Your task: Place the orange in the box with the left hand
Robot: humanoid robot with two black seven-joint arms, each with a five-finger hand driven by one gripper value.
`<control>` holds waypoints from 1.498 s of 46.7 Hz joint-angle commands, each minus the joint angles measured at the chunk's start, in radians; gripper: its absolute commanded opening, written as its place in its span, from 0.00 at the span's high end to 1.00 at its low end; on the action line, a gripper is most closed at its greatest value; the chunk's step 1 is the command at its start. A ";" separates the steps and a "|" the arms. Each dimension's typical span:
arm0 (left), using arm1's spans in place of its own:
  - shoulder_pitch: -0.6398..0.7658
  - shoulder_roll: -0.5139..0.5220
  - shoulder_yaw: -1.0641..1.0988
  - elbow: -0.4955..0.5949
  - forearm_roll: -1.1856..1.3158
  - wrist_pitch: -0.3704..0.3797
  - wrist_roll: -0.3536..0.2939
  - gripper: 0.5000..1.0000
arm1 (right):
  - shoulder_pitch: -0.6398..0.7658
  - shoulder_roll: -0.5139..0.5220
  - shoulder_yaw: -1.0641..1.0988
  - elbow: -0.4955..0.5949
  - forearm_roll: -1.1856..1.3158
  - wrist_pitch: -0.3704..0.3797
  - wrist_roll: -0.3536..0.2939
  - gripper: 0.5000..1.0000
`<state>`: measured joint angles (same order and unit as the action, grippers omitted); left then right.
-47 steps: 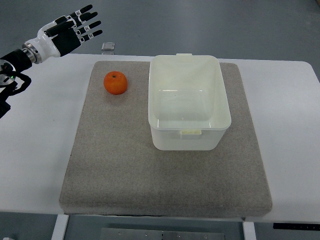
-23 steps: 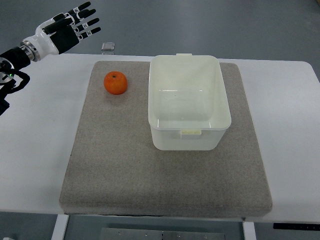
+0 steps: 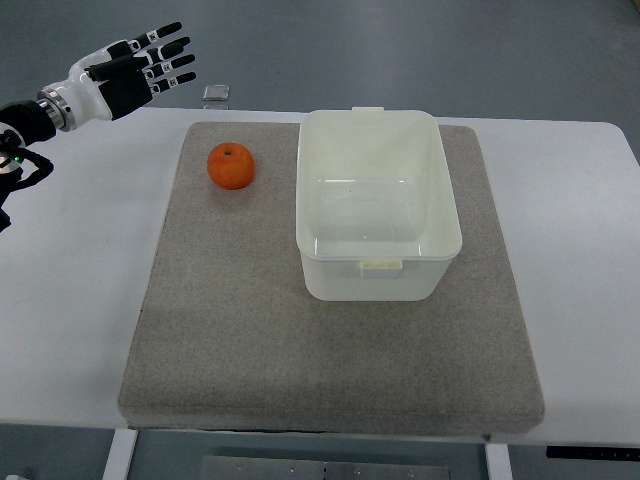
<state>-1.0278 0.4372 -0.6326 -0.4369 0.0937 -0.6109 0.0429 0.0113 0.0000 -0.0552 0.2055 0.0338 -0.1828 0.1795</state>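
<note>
Judged from how things lie, nothing of the task is done yet: the reach, the grasp, the carry and the drop into the box all remain. The box, a pale translucent tub with nothing in it, stands on the grey mat that covers the white worktop. The orange sits on the mat just left of the box, apart from its wall; it is round, bright and unmarked, with a small dark stem dimple on top. Farther off, up and left of the orange and well apart from it, the left hand hovers beyond the worktop's far edge, its fingers spread wide and holding nothing.
</note>
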 commanded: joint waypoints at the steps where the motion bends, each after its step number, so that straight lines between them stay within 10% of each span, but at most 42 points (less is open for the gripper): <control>1: 0.000 0.006 -0.003 0.000 0.127 0.000 -0.070 0.01 | 0.001 0.000 0.000 0.000 0.000 0.000 0.000 0.15; 35: -0.078 0.012 0.048 -0.069 0.929 0.003 -0.273 0.02 | -0.001 0.000 0.000 0.000 0.000 -0.001 0.000 0.15; 53: -0.117 0.014 0.422 -0.132 0.992 0.338 -0.333 0.01 | -0.001 0.000 0.002 0.000 0.000 0.000 0.000 0.15; 70: -0.143 0.008 0.439 -0.131 1.179 0.362 -0.333 0.02 | -0.001 0.000 0.000 0.000 0.000 0.000 0.000 0.15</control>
<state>-1.1643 0.4466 -0.1939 -0.5687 1.2584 -0.2489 -0.2903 0.0111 0.0000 -0.0550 0.2056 0.0335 -0.1825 0.1795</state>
